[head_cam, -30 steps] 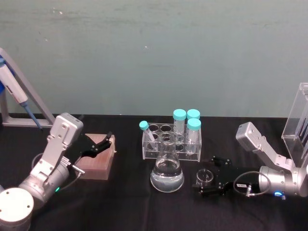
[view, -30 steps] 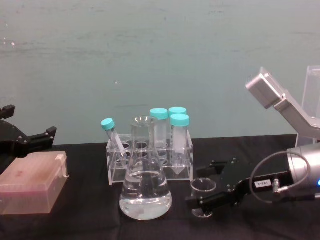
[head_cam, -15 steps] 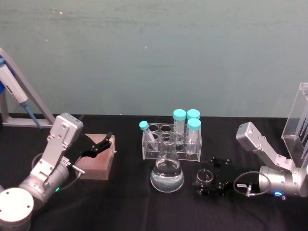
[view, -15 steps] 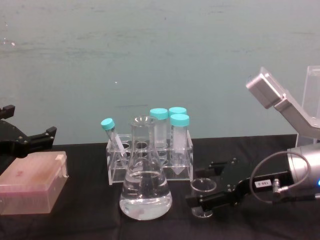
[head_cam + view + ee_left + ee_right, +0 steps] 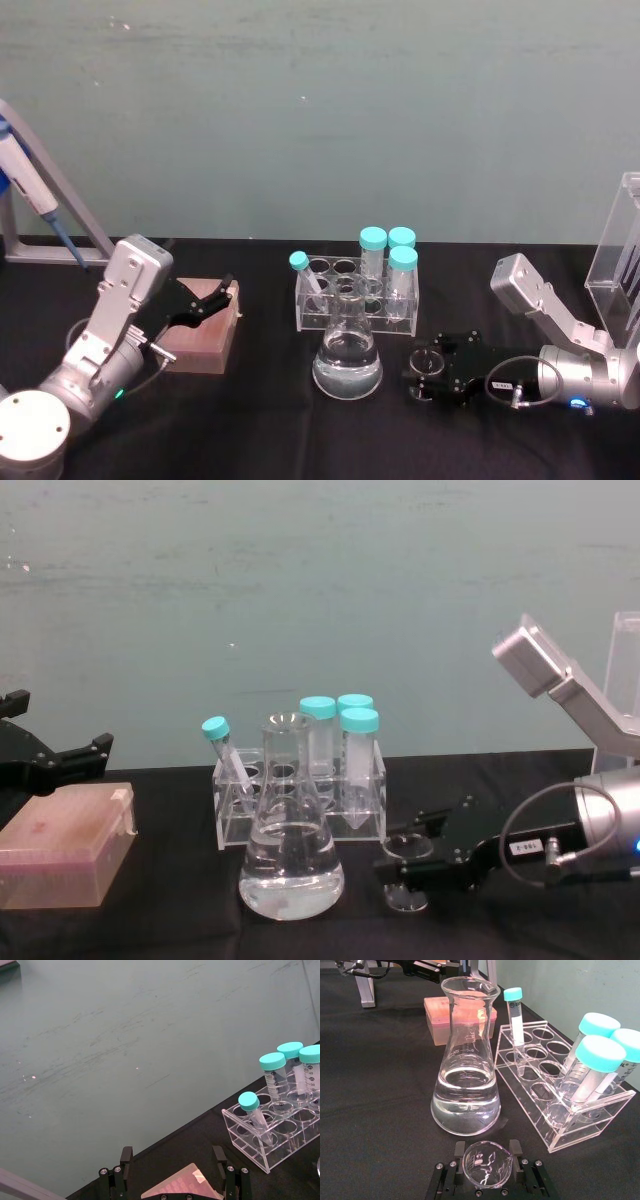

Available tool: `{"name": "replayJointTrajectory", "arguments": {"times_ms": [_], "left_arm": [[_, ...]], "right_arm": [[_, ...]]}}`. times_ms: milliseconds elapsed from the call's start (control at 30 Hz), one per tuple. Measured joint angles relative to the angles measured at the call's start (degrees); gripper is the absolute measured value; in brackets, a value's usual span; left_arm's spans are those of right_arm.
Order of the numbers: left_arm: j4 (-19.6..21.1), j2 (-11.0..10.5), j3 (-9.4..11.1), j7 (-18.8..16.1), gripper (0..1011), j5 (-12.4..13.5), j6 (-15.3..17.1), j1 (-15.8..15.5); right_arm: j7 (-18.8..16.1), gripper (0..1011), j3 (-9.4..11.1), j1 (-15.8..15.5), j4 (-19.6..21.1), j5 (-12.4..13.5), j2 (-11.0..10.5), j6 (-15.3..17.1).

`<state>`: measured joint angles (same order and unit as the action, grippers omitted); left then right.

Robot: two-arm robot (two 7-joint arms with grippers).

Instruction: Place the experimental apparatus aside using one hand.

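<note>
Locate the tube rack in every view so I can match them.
Head: rack mid-table, behind flask, box to its left.
Chest: rack at centre, behind flask, box at left.
Left wrist: rack beyond the box.
Right wrist: rack beside flask, box behind them.
Shared landmark: the pink box.

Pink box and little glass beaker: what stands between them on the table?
The conical flask of clear liquid, seen in the head view; the tube rack stands just behind it.

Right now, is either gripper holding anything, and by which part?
The right gripper clamps the small beaker by its side walls; the left gripper is open, holding nothing.
</note>
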<state>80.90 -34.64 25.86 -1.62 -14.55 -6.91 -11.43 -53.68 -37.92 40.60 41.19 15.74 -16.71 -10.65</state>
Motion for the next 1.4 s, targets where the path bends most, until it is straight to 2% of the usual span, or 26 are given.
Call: {"name": "replayJointTrajectory", "arguments": {"times_ms": [767,1167,1400], "left_arm": [[0.00,0.00,0.00,0.00,1000,0.00,0.00,0.00],[0.00,0.00,0.00,0.00,1000,0.00,0.00,0.00],[0.00,0.00,0.00,0.00,1000,0.00,0.00,0.00]], "right_arm": [[0.10,534,-0.01,-0.01,0.04,-0.03,-0.02,0.02],[2.13,534,-0.11,-1.00,2.76,-0.96,-0.94,0.93],[3.73,534,0.67,-1.89,4.54,-0.69,-1.51,2.06]]}}
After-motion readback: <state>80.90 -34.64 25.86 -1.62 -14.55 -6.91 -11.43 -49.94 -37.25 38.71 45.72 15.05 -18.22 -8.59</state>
